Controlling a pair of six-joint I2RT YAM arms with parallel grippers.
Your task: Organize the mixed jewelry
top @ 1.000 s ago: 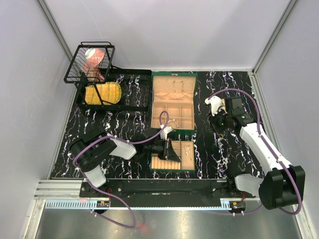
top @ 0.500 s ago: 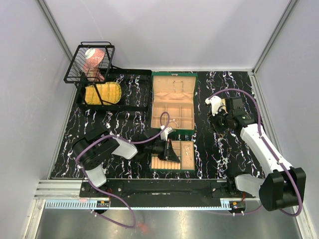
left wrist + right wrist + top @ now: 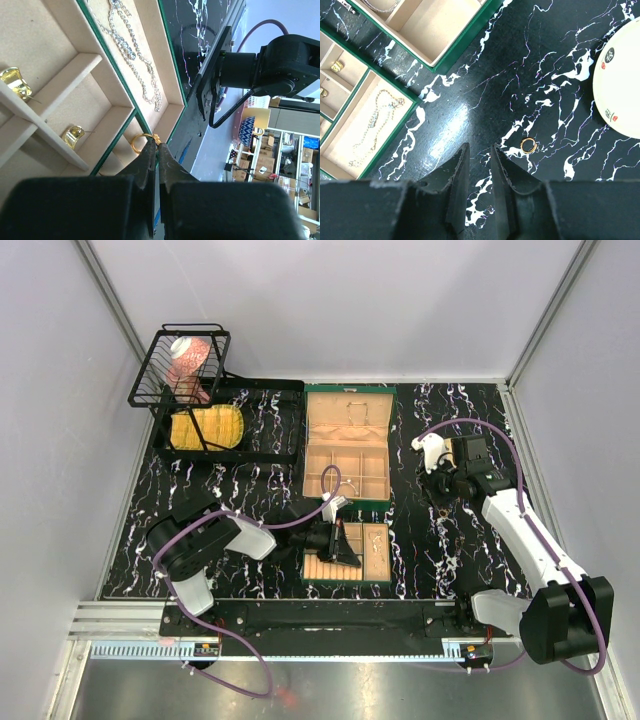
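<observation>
Presently on hand, with status:

1. The left gripper (image 3: pixel 156 143) has its fingers pressed together, pinching a small gold ring with a tiny stone (image 3: pixel 141 143). It holds the ring at the end slot of the green-rimmed tray with beige compartments (image 3: pixel 173 59). Whether the ring touches the slot floor cannot be told.

2. The right gripper (image 3: pixel 477 150) has its fingers slightly spread with nothing between them. It hangs above the black white-veined surface (image 3: pixel 485 75).

3. Filed in the tray are a fine silver chain (image 3: pixel 135 57) in the long compartment and two small gold earrings. One earring (image 3: pixel 12 80) and the other (image 3: pixel 74 136) each sit in a small cell of their own.

4. A thin curved silver piece (image 3: pixel 382 6) lies in a cell of the open green jewellery box (image 3: pixel 467 42). Too little of it shows to name it more closely.

5. Outstanding is a small gold band with a dark centre (image 3: pixel 528 145). It lies loose on the surface near the right gripper's fingertips, apart from the round pale plate with red marks (image 3: pixel 620 95).

No other loose piece can be made out, and the top view is too coarse to settle it.

Assessment: the sorting looks well advanced. What seems left is to seat the pinched ring in its slot and to collect and file the loose band. The band is thin and lies flat, so it will likely need a careful, low pinch.
</observation>
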